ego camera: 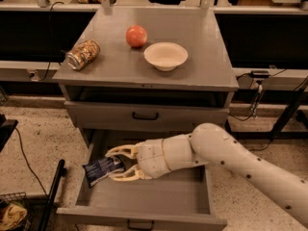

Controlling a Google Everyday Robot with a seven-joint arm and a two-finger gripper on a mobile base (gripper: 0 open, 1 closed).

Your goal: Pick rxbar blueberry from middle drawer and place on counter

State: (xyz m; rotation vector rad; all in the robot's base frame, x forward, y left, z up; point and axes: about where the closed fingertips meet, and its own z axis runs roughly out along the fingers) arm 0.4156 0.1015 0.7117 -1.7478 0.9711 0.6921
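gripper (117, 163): cream two-finger gripper on the white arm, reaching in above the open drawer from the right. its fingers (118, 151) are drawn in around the right end of the bar and hold it, not spread wide.
rxbar blueberry (100, 169): small flat snack bar in a dark navy wrapper with pale lettering, above the left of the drawer, tilted, just beside the left wall. it is lifted off the drawer floor.
middle drawer (144, 216): wide grey metal tray, lowest in the cabinet, pulled out toward the near side. the closed grey drawer front (144, 115) with its dark handle sits above its far part.
bench (207, 47): flat grey metal cabinet top. it carries a patterned tin can (83, 54) on its side at the left, a red round fruit (136, 35) and a cream bowl (165, 56) mid-top, with bare space to the right.
slip risk: the hold is on one end only, so the slick wrapper could pivot or slide out during the lift.
snag risk: the bar's free end is close to the left wall and could catch on the rim. rising too far in could knock the wrist on the drawer front above.
placing risk: coming down mid-top could nudge the bowl or set the can rolling. the right side looks safer.
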